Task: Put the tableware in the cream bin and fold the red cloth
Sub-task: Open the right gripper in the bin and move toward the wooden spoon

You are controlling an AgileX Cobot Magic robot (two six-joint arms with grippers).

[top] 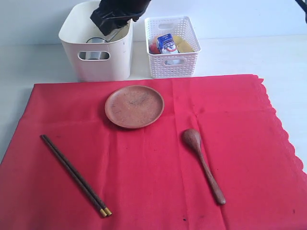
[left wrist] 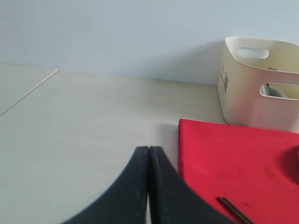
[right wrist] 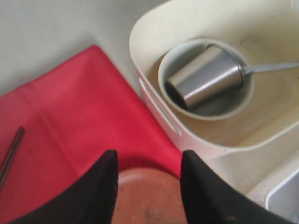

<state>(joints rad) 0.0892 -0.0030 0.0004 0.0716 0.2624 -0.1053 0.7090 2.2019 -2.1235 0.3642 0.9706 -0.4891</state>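
The red cloth (top: 158,167) lies flat. On it rest the brown clay plate (top: 134,106), the wooden spoon (top: 204,165) and the dark chopsticks (top: 74,175). The cream bin (top: 96,67) stands behind the cloth. In the right wrist view it holds the pale green-white bowl (right wrist: 162,77), with the steel cup (right wrist: 205,77) lying in it its handle reaching over the rim. My right gripper (top: 109,25) hovers open over the bin's near edge, empty, with the plate (right wrist: 149,196) showing between its fingers. My left gripper (left wrist: 149,148) is shut and empty over bare table beside the cloth (left wrist: 233,158).
A white lattice basket (top: 172,62) stands right of the bin and holds a milk carton (top: 168,44) and other food. The cloth's scalloped edge (top: 283,129) runs along the right. Pale table surrounds the cloth.
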